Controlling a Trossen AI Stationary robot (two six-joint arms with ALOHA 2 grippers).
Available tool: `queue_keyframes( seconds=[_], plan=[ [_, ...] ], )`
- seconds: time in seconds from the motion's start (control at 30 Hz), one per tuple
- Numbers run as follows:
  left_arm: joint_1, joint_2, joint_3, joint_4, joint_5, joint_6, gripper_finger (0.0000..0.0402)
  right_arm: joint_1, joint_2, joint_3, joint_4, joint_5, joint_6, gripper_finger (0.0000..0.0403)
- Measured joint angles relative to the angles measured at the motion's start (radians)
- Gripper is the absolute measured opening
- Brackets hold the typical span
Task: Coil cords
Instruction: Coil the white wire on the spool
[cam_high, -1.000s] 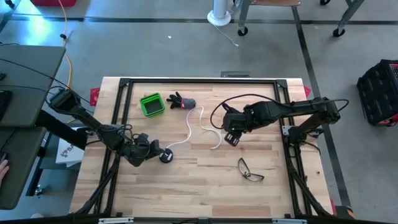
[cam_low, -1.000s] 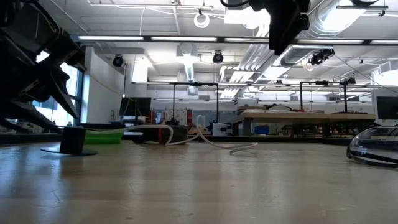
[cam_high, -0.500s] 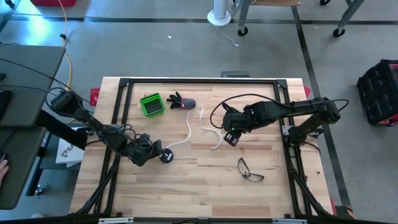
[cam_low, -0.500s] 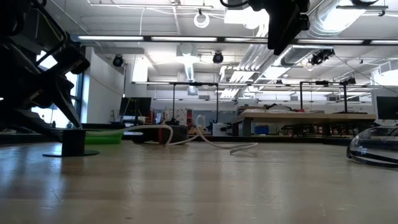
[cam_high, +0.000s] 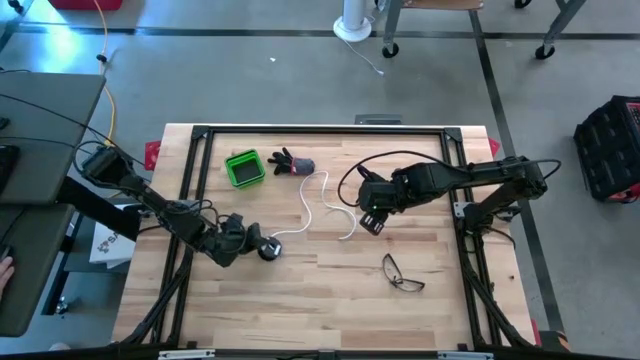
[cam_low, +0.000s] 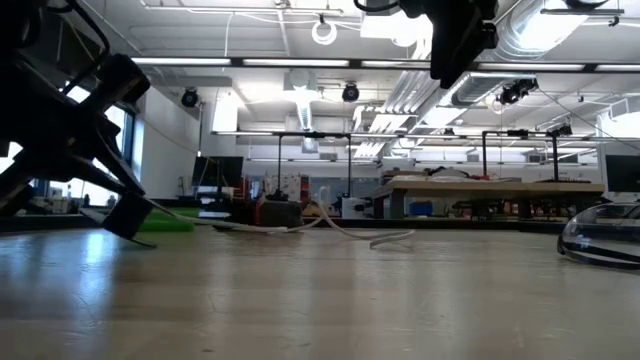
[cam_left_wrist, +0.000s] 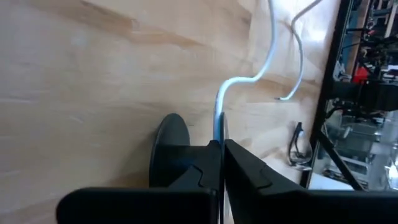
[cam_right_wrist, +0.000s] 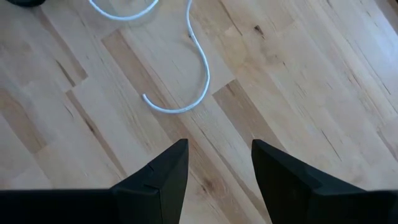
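Overhead first: left pincer (cam_high: 250, 240) clamped on the reel (cam_high: 266, 248), low on the bench (cam_high: 330, 310). White cord (cam_high: 305, 205) runs from the reel away from this pincer, snaking toward the right pincer (cam_high: 372, 223), which hovers apart just beyond the cord's free end. Judgement: to coil well, keep the clamp firm and turn the reel so the cord winds on without kinking; slack is plentiful.

Low view: reel (cam_low: 128, 214) tilted off the bench surface in the left pincer's hold, cord (cam_low: 340, 228) trailing flat across the wood behind it. Right pincer (cam_low: 458, 45) hangs high, clear of everything.

Left wrist view: fingers pressed together with the reel (cam_left_wrist: 171, 140) edge and cord (cam_left_wrist: 264, 59) between them.

Right wrist view: fingers wide apart, cord end (cam_right_wrist: 180, 102) curled ahead on the wood.

Around: green tray (cam_high: 244, 168) and a dark glove-like item (cam_high: 292, 162) beyond the left pincer, near the cord's far loop — possible snag. Eyeglasses (cam_high: 402, 274) lie well apart.
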Motion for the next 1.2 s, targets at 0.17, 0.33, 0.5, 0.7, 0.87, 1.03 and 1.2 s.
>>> queue_keyframes(
  seconds=[0.17, 0.33, 0.5, 0.7, 0.87, 1.03, 1.2],
  plan=[
    [0.030, -0.097, -0.003, -0.004, -0.021, 0.104, 0.0002, 0.000, 0.000, 0.000, 0.015, 0.000, -0.004, 0.0171],
    [0.076, -0.258, -0.002, 0.016, -0.024, 0.274, 0.0001, 0.000, 0.000, 0.000, 0.063, -0.014, -0.031, 0.0171],
    [0.135, -0.436, -0.002, 0.029, -0.039, 0.454, 0.0001, 0.000, 0.000, 0.000, 0.170, -0.048, -0.096, 0.0171],
    [0.223, -0.587, -0.001, 0.113, -0.030, 0.670, 0.0001, -0.007, 0.000, 0.000, 0.298, -0.062, -0.184, 0.0171],
    [0.294, -0.640, 0.009, 0.182, -0.027, 0.860, 0.0000, -0.038, 0.000, 0.000, 0.355, -0.065, -0.209, 0.0171],
    [0.362, -0.624, 0.119, 0.075, -0.002, 1.113, 0.0000, -0.076, 0.000, 0.000, 0.434, -0.100, -0.229, 0.0171],
    [0.407, -0.586, 0.293, -0.082, 0.008, 1.490, 0.0000, -0.102, 0.000, 0.000, 0.545, -0.194, -0.265, 0.0171]
  ],
)
